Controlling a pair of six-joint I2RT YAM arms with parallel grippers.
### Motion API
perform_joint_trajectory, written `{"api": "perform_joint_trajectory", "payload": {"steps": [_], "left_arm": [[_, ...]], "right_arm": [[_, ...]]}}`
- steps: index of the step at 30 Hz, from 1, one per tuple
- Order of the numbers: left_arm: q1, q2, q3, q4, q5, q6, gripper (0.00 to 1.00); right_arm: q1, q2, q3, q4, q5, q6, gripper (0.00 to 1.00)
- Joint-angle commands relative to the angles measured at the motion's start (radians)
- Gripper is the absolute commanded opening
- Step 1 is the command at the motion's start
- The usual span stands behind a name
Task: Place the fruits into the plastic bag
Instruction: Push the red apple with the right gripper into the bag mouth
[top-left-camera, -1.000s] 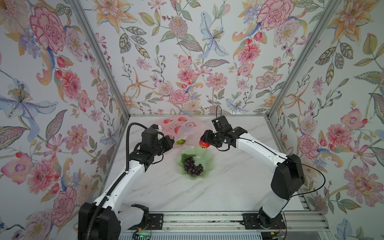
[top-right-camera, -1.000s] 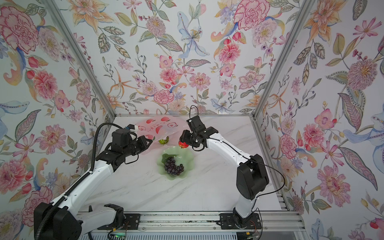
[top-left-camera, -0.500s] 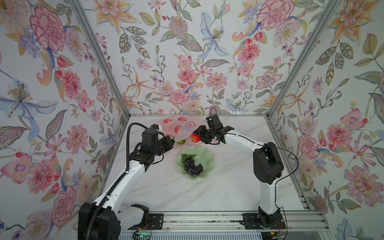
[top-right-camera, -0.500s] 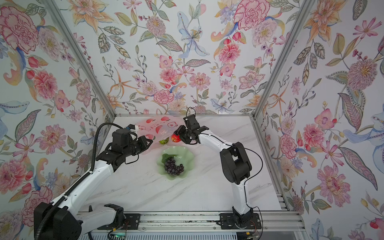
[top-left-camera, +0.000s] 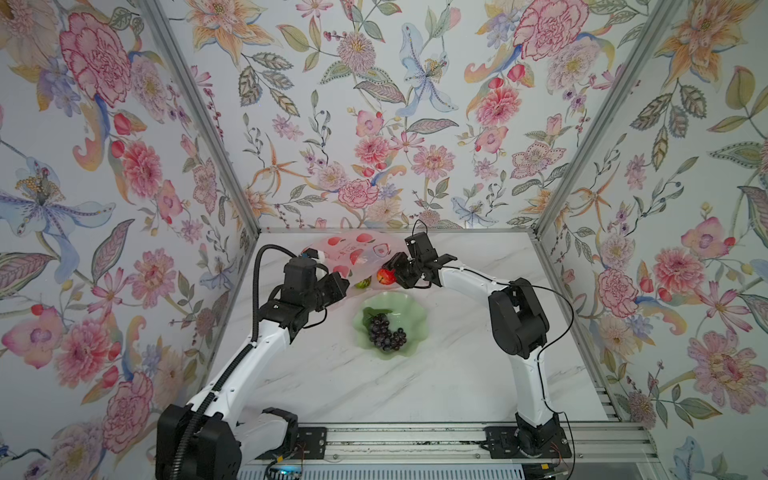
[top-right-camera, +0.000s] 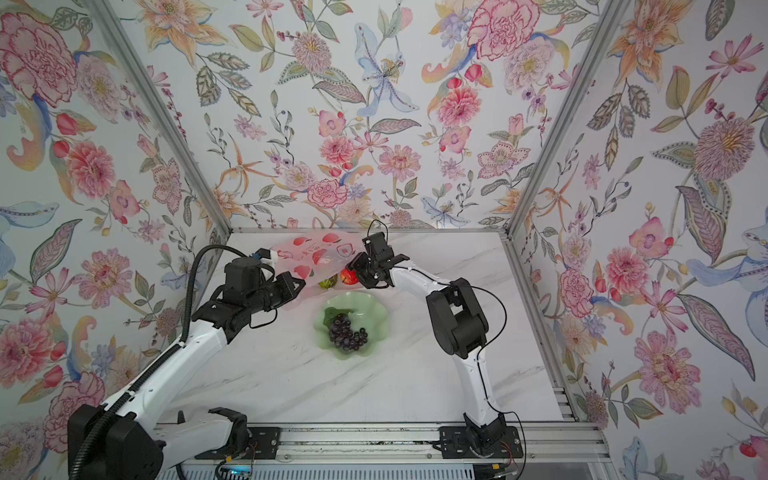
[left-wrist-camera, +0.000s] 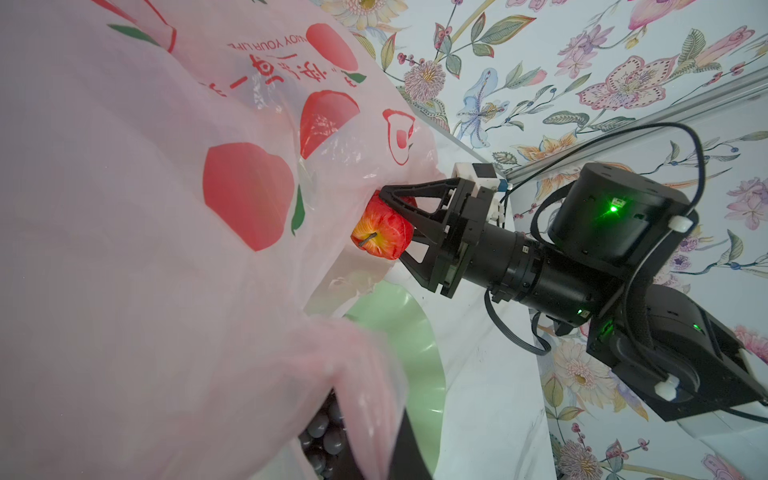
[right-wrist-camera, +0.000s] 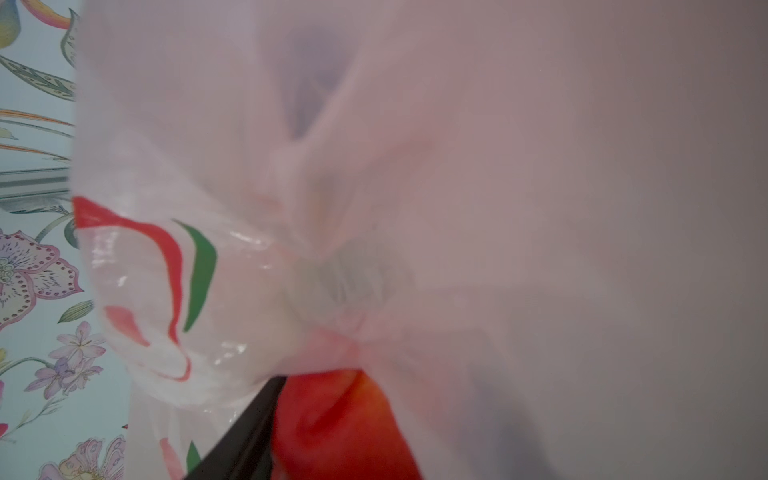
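The pink plastic bag (top-left-camera: 353, 253) (top-right-camera: 316, 255) lies at the back of the table, and its near edge is lifted. My left gripper (top-left-camera: 338, 286) (top-right-camera: 297, 286) is shut on that edge (left-wrist-camera: 365, 399). My right gripper (top-left-camera: 392, 272) (top-right-camera: 357, 270) is shut on a red-orange fruit (top-left-camera: 385, 276) (left-wrist-camera: 380, 235) (right-wrist-camera: 340, 424) right at the bag's mouth. A green fruit (top-left-camera: 362, 283) (top-right-camera: 327, 282) rests just under the lifted edge. Dark purple grapes (top-left-camera: 386, 330) (top-right-camera: 347, 332) lie in the pale green dish (top-left-camera: 415, 307). The bag film (right-wrist-camera: 457, 166) fills the right wrist view.
The pale green scalloped dish (top-right-camera: 374, 307) (left-wrist-camera: 399, 332) stands mid-table, just in front of both grippers. Floral walls close the table on the left, back and right. The right arm's elbow (top-left-camera: 515, 316) stands to the right of the dish.
My right gripper has carried the red-orange fruit left and back, from the dish's far rim to the bag's mouth. The left gripper has stayed put on the bag.
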Motion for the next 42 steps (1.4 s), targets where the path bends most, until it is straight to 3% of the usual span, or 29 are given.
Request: {"api": "perform_joint_trajectory", "payload": {"steps": [1,7,11,16,24,33,39,42], "left_arm": [[-0.004,0.012,0.044,-0.021,-0.004,0.028,0.0],[-0.002,0.023,0.055,-0.02,-0.007,0.031,0.0],[-0.008,0.037,0.056,-0.006,0.001,0.019,0.0],[-0.011,0.043,0.055,-0.002,0.005,0.011,0.0],[-0.012,0.028,0.041,-0.006,0.003,0.008,0.0],[-0.011,0.02,0.04,-0.01,0.005,0.015,0.0],[-0.013,0.014,0.035,-0.012,0.007,0.018,0.0],[-0.015,0.013,0.037,-0.012,0.008,0.021,0.0]], "right_arm": [[0.002,-0.015,0.044,0.0,0.049,-0.095,0.57],[0.022,-0.127,-0.049,-0.039,0.228,-0.373,0.56],[-0.032,-0.118,-0.007,0.066,0.185,-0.484,0.56],[-0.046,-0.09,0.096,0.065,0.133,-0.602,0.56],[0.041,-0.217,-0.11,0.119,0.109,-0.584,0.55],[0.095,-0.378,-0.35,0.198,0.083,-0.434,0.55],[0.096,-0.359,-0.364,0.193,0.003,-0.382,0.54],[0.068,-0.289,-0.312,0.216,-0.094,-0.311,0.54]]}}
